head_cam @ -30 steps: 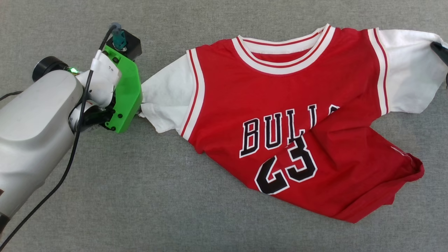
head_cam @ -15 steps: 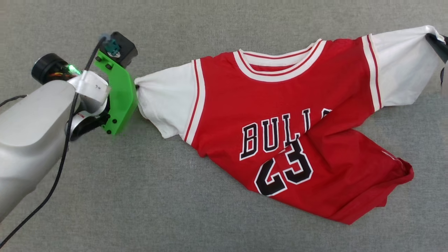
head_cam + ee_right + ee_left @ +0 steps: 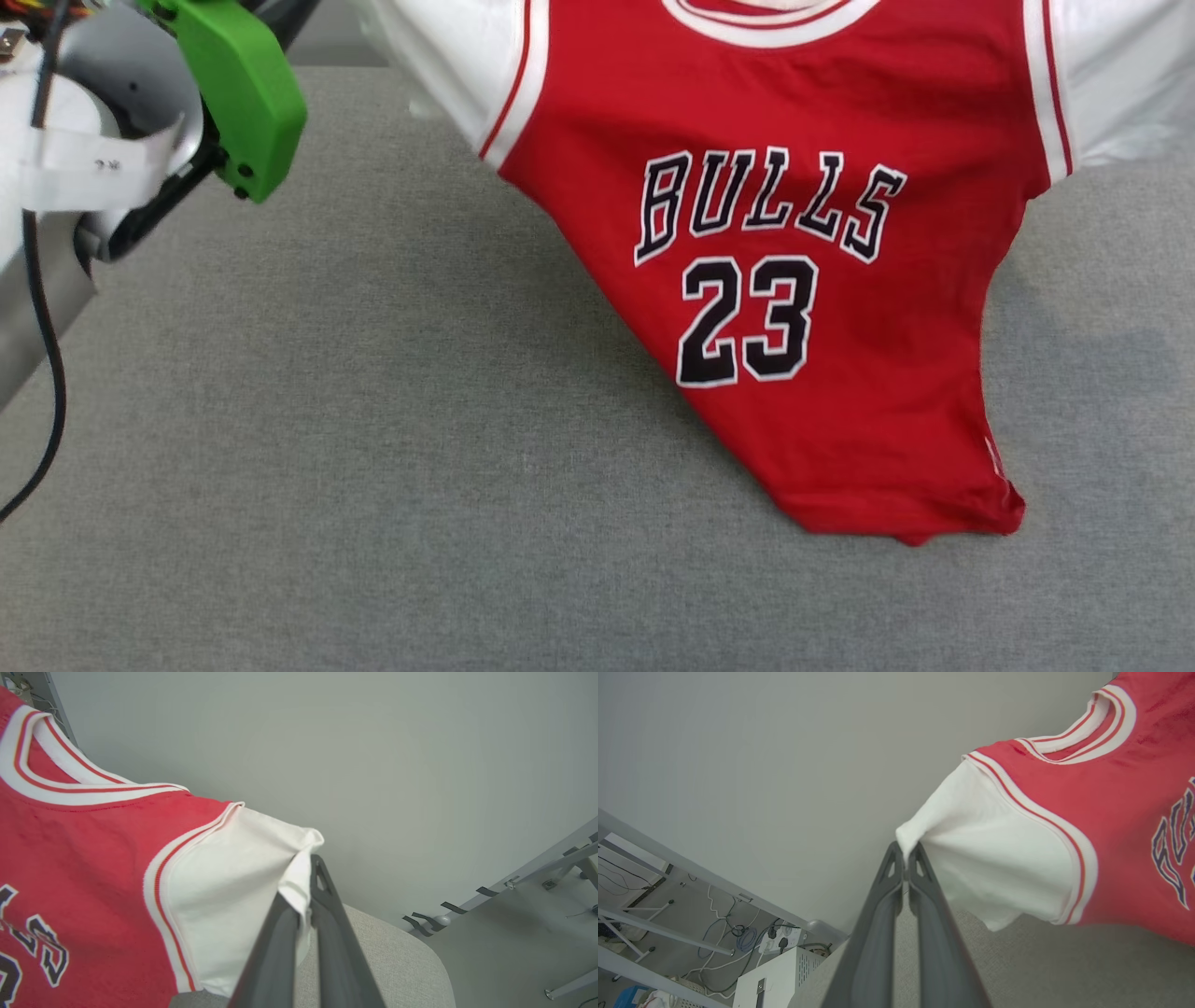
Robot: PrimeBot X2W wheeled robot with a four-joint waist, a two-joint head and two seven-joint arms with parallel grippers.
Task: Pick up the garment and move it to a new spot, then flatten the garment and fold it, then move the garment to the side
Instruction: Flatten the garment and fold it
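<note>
You've got left gripper (image 3: 906,853) fingers clamped on one white sleeve tip of the garment (image 3: 794,103), and right gripper (image 3: 302,879) fingers clamped on the other. Garment hangs spread between them, print side up, from the tabletop's (image 3: 373,467) far edge, hem corner trailing right of centre.

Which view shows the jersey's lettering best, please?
The head view: the jersey's whole "BULLS 23" lettering faces it. The left wrist view catches letters at its right edge; the right wrist view, some at lower left.
</note>
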